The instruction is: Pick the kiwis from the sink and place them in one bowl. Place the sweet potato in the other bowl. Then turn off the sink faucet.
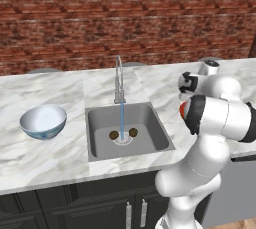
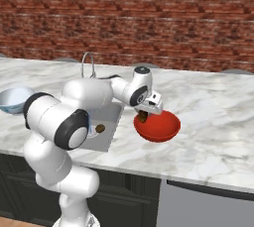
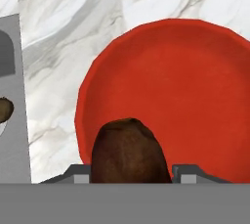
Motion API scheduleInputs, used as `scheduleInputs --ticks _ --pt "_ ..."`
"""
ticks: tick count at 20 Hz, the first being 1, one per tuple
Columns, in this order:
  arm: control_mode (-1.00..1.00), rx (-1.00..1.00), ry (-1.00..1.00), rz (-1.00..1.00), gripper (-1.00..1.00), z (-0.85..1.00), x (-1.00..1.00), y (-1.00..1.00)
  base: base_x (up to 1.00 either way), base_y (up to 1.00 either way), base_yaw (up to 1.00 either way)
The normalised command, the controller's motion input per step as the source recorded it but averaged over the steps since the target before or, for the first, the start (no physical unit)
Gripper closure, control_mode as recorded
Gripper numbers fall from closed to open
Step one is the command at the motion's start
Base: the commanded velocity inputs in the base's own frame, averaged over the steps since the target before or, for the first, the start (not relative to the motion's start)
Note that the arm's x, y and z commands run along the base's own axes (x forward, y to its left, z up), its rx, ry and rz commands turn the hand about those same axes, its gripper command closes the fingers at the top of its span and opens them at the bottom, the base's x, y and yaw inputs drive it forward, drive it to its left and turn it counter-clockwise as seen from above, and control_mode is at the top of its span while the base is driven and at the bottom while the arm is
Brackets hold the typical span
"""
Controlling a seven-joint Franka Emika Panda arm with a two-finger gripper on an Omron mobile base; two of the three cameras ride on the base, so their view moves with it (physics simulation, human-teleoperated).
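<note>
My gripper [image 2: 144, 117] is shut on the sweet potato [image 3: 128, 152], a dark reddish-brown tuber [image 2: 144, 116], and hangs just over the left rim of the red bowl [image 2: 159, 128]. From the hand, the red bowl [image 3: 180, 91] lies right beneath and ahead. Two kiwis [image 1: 114, 134] [image 1: 133, 132] rest by the drain of the sink [image 1: 155, 135]. One kiwi [image 2: 99, 128] peeks past my arm, and a kiwi [image 3: 4, 109] shows at the hand view's left edge. The white and blue bowl [image 1: 44, 121] stands on the counter left of the sink. Water [image 1: 122, 118] runs from the faucet [image 1: 119, 80].
The marble counter [image 2: 213, 117] stretches right of the red bowl. A brick wall [image 1: 125, 18] backs the counter. Dark cabinet doors [image 1: 75, 208] sit below its front edge. My own arm [image 1: 215, 118] blocks the counter's right part in the left base view.
</note>
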Motion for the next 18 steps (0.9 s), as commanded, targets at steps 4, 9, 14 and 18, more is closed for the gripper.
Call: scheduleInputs --ticks 4,9,14,18 --pt "-1.0 0.0 0.0 0.0 1.0 -0.19 0.08 -0.19 0.0 0.0 0.0" --pt "-1.0 0.0 0.0 0.0 1.0 -0.23 0.11 -0.17 0.0 0.0 0.0" --pt "-1.0 0.0 0.0 0.0 1.0 -0.25 0.13 -0.2 0.0 0.0 0.0" --pt "-1.0 0.0 0.0 0.0 1.0 -0.22 0.15 -0.19 0.0 0.0 0.0"
